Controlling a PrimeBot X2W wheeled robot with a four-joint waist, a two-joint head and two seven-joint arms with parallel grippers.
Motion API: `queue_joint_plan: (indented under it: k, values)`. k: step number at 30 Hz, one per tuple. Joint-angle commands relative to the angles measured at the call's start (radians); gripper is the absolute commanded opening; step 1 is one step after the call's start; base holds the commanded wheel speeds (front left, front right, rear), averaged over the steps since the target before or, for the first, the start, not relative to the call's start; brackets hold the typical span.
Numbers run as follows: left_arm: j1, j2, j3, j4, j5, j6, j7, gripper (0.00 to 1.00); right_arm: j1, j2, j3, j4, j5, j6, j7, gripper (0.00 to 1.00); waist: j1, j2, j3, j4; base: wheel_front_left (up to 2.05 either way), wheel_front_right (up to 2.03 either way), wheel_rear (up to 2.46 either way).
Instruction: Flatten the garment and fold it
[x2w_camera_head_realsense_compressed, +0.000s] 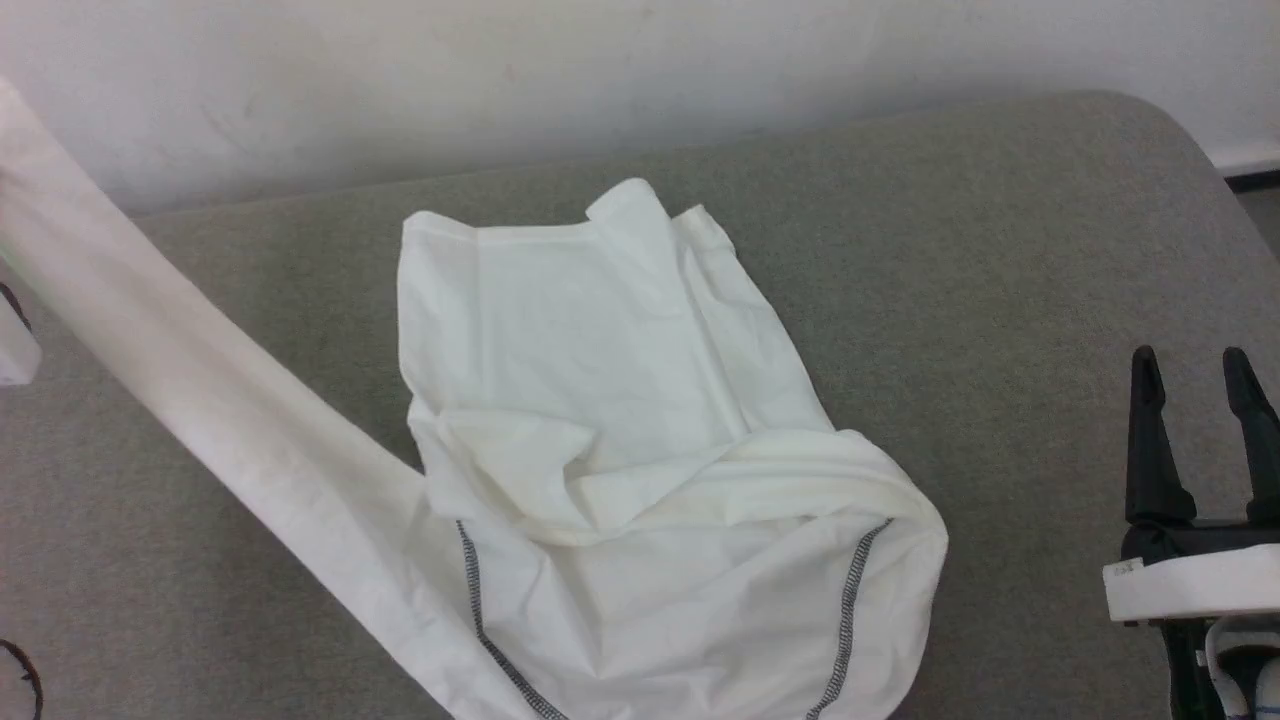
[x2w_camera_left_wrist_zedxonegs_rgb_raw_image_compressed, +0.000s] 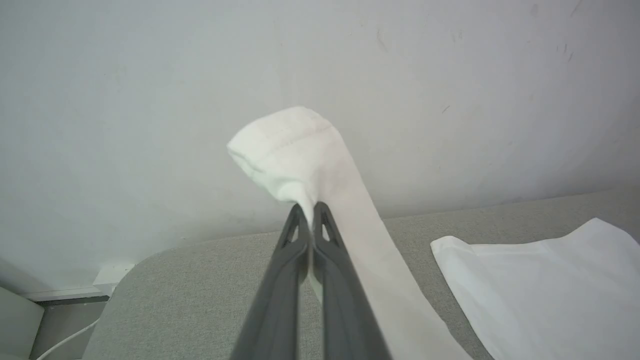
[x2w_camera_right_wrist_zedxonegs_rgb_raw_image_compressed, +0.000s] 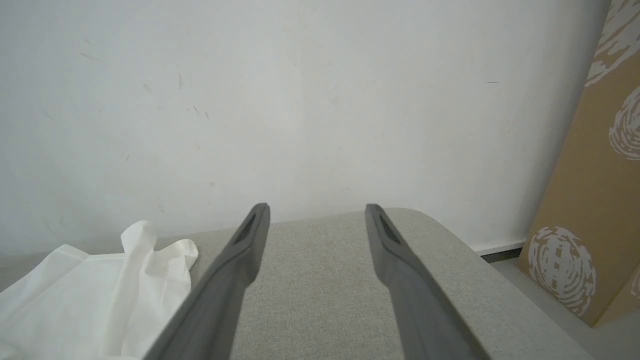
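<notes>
Grey fabric surface (x2w_camera_head_realsense_compressed: 1000, 250) carries the garment (x2w_camera_head_realsense_compressed: 620, 400), which lies crumpled at its centre with the dark-stitched seams nearest the robot. Right gripper (x2w_camera_head_realsense_compressed: 1190, 365) sits at the near right, fingers spread and holding nothing, apart from the cloth. Left gripper (x2w_camera_left_wrist_zedxonegs_rgb_raw_image_compressed: 311, 207) is clamped on the end of one sleeve (x2w_camera_head_realsense_compressed: 200, 380), which is raised off the surface and stretched out leftward. White wall (x2w_camera_head_realsense_compressed: 600, 80) stands behind.

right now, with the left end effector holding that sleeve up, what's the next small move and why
Probably lower the left end effector outward to lay the sleeve flat on the cushion: it is shut on the cuff, the sleeve hangs taut off the surface, and the garment lies rumpled. The right end effector is open.
</notes>
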Motion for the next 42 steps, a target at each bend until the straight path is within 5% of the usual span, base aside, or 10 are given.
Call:
queue_joint_plan:
  k: [1,12,21,32,40,41,42]
  values:
    - [0.042,-0.008,0.009,-0.070,-0.006,0.030,-0.001,0.00,0.015,0.004,-0.001,-0.010,0.008,-0.001,0.007,1.00,0.0002,0.0001,-0.085,0.086,0.00,0.00,0.00]
    - [0.219,-0.135,-0.050,-0.574,0.013,0.253,0.084,0.00,0.038,0.004,-0.004,-0.031,0.017,-0.001,0.032,1.00,0.0002,0.0001,-0.123,0.118,0.00,0.00,0.00]
    - [0.210,-0.365,-0.305,-0.603,0.122,0.357,0.137,0.00,0.041,0.004,0.024,-0.028,0.031,-0.001,0.033,1.00,0.0002,0.0001,-0.125,0.052,0.00,0.00,0.00]
    - [0.210,-0.595,-0.539,-0.365,0.173,0.334,0.103,0.00,0.038,0.004,0.027,-0.025,0.044,-0.001,0.029,1.00,0.0002,0.0001,-0.068,-0.027,0.00,0.00,0.00]
    - [0.196,-0.663,-0.687,-0.167,0.216,0.259,0.090,0.00,0.024,0.004,0.059,0.012,0.052,-0.001,0.016,1.00,0.0002,0.0001,-0.013,-0.029,0.00,0.00,0.00]
    - [0.202,-0.668,-0.707,-0.148,0.215,0.248,0.098,0.36,0.021,0.004,0.061,0.019,0.052,-0.001,0.014,1.00,0.0002,0.0001,-0.012,-0.027,0.00,0.00,0.00]
    - [0.207,-0.673,-0.724,-0.134,0.213,0.236,0.102,1.00,0.019,0.004,0.062,0.025,0.053,-0.001,0.014,1.00,0.0002,0.0001,-0.011,-0.024,0.00,0.00,0.00]
